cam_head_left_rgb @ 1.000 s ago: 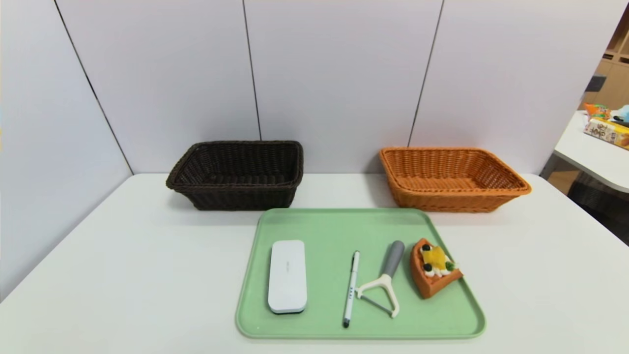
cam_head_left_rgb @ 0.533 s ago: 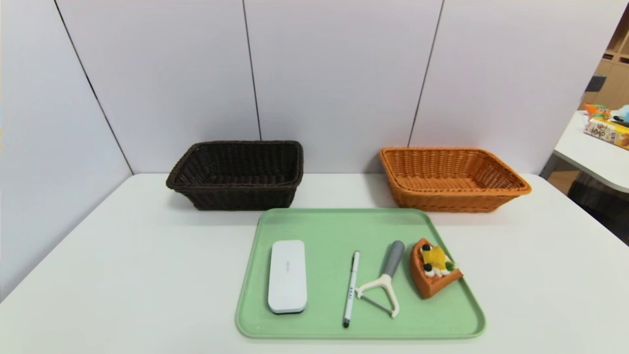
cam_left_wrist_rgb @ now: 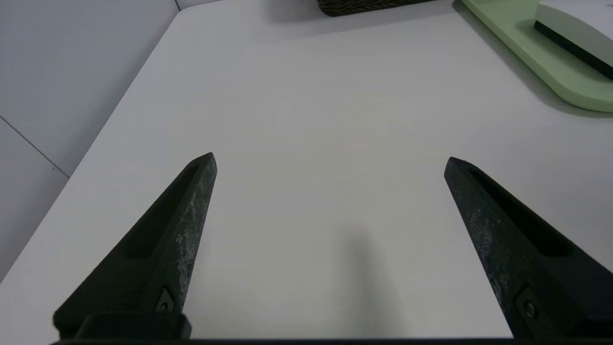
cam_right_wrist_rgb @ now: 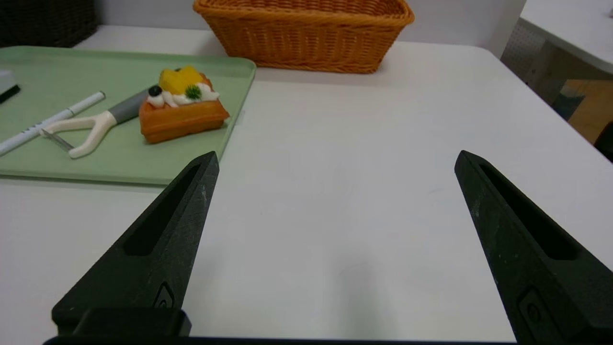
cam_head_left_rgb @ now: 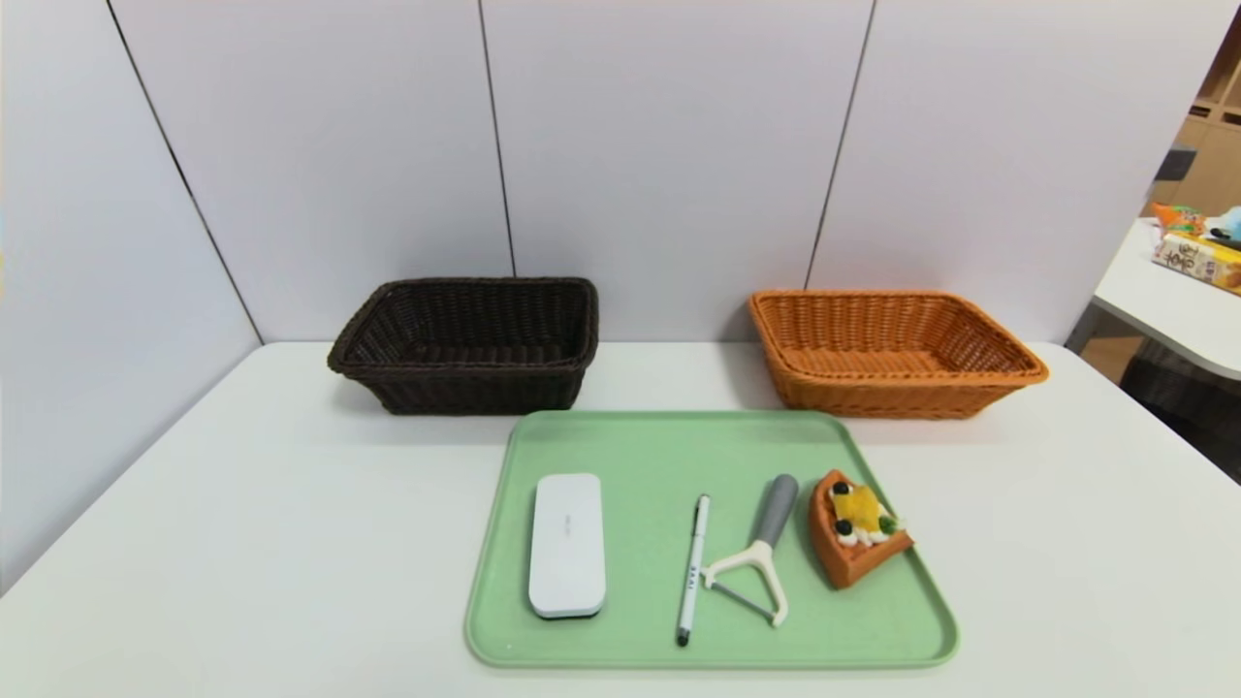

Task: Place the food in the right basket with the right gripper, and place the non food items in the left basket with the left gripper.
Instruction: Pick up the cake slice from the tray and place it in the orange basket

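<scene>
**Both baskets empty; all four items on the tray**

Left basket, dark brown wicker, stands at the far left of the table against the wall panels; nothing in it. Right basket, orange-tan wicker, stands at the far right, also holding nothing. The two are well apart.

Pale green tray lies nearer the robot, between and in front of the baskets. On it, in a row from left to right: white case, lying flat; white pen, dark tip toward the robot; peeler, grey handle pointing away; tart wedge, just beside the peeler handle, near the tray's right edge. The peeler's head touches the pen, as far as can be seen.

Left gripper hovers over bare table to the left of the tray, fingers spread wide, nothing between them. Right gripper hovers over bare table to the right of the tray, fingers likewise wide apart and holding nothing.

A second table with packets sits at far right.
</scene>
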Robot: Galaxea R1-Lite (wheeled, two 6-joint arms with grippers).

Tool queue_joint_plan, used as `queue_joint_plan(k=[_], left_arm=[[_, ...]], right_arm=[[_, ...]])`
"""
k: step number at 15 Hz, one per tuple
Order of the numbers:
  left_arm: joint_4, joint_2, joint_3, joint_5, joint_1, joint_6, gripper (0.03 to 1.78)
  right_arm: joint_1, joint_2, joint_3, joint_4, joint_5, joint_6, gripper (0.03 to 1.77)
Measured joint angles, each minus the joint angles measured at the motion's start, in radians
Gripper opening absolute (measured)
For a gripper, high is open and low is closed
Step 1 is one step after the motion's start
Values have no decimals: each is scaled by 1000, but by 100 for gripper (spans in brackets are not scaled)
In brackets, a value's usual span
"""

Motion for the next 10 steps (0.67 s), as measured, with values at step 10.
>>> queue_joint_plan(k=[10], left_arm=[[177, 346, -536, -49, 0, -3, 169]], right_arm=[[-1, 315, -446, 139, 291, 8, 170]])
